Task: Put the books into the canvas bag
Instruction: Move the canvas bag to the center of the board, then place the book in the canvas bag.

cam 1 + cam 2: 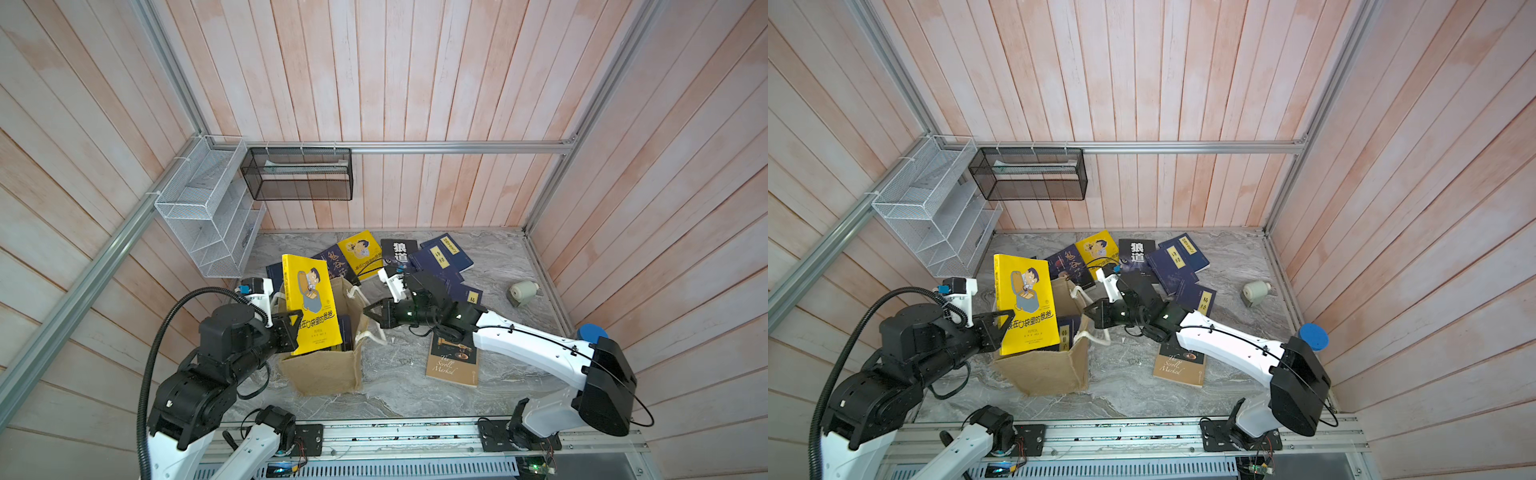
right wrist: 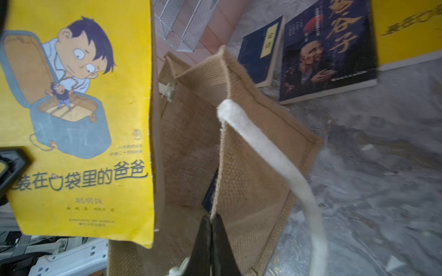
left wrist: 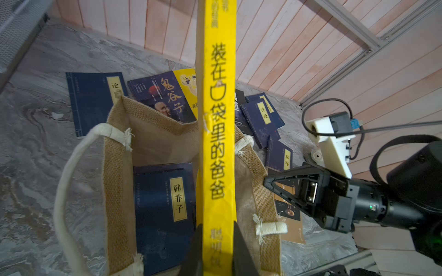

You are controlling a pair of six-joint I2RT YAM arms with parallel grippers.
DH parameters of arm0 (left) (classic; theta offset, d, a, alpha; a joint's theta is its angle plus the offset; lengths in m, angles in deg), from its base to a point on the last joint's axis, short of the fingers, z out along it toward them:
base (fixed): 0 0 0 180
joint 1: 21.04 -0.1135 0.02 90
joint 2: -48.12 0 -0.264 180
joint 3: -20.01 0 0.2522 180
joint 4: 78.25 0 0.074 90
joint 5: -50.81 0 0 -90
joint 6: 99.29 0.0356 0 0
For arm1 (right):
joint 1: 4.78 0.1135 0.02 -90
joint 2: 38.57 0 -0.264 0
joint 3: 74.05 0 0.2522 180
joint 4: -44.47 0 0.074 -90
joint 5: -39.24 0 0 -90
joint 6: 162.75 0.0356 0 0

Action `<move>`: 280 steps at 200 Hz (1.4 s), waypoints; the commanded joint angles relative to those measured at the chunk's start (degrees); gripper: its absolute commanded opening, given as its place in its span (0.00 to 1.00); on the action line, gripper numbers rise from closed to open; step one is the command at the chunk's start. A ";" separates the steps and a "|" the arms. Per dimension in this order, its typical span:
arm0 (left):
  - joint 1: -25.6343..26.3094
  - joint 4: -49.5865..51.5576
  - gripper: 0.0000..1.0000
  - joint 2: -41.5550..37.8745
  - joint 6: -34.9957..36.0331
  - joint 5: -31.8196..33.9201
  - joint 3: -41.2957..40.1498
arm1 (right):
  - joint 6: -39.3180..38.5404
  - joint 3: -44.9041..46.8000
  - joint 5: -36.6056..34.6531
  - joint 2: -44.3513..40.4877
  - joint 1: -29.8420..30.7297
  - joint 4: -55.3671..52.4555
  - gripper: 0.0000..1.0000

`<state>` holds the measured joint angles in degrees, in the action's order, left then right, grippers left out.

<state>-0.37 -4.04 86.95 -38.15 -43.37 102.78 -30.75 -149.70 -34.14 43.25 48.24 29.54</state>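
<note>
My left gripper (image 1: 297, 328) (image 3: 216, 251) is shut on the lower end of a yellow cartoon-cover book (image 1: 309, 303) (image 1: 1025, 299) (image 2: 79, 119). It holds the book upright over the open mouth of the tan canvas bag (image 1: 328, 370) (image 1: 1050, 370) (image 3: 119, 179). A navy book (image 3: 165, 210) stands inside the bag. My right gripper (image 1: 365, 311) (image 2: 211, 222) is shut on the bag's right rim, near a white rope handle (image 2: 275, 162). More books (image 1: 399, 253) lie in a loose pile behind the bag. A brown-and-black book (image 1: 453, 361) lies under my right arm.
A white wire mesh basket (image 1: 208, 208) and a black mesh basket (image 1: 299, 174) hang on the back-left walls. A grey roll-shaped object (image 1: 523, 293) sits at the right of the marble table, near the wall. A blue round thing (image 1: 590, 332) shows behind my right arm.
</note>
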 commanded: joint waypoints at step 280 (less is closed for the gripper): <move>22.84 -13.33 0.00 11.72 -3.76 0.29 -3.74 | 0.51 12.73 -7.64 -18.04 -6.54 -2.48 0.00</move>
<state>22.16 -17.88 97.66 -43.85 -41.49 96.46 -28.77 -135.56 -40.55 24.78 41.90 26.35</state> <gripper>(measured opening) 0.173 0.041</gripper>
